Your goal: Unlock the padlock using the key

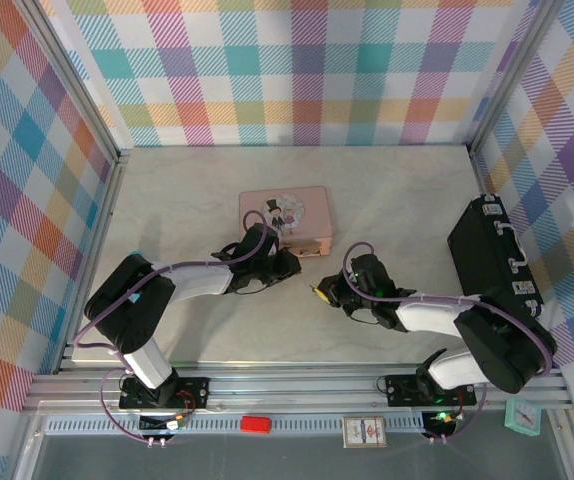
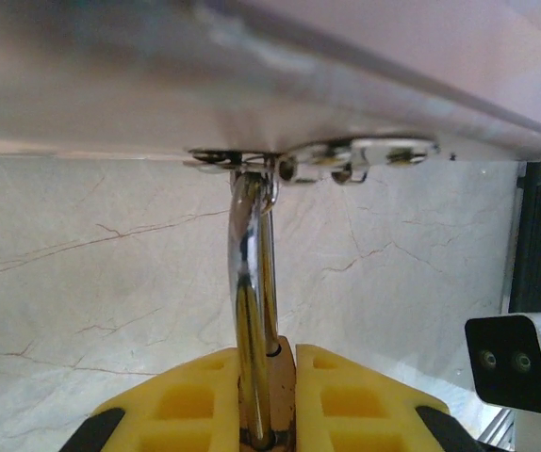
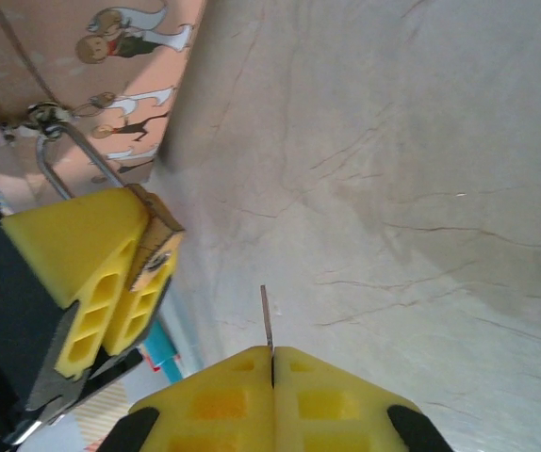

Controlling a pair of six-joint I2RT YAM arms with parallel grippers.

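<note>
Padlock (image 3: 157, 247) sat at pink tin's (image 1: 297, 205) front clasp (image 2: 360, 155), shackle thru it, brass body pinched betw. left fingers (image 2: 190, 400). Key (image 3: 266, 315), near tin's front, was nipped by right fingers (image 3: 327, 400), blade poking out. Both prob. light, stiff, slick metal; thin key could twist, so best held flat by the head.

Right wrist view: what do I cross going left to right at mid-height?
The left tool, the padlock clamped at its tip, then the key sticking up from the shut right tool.
</note>
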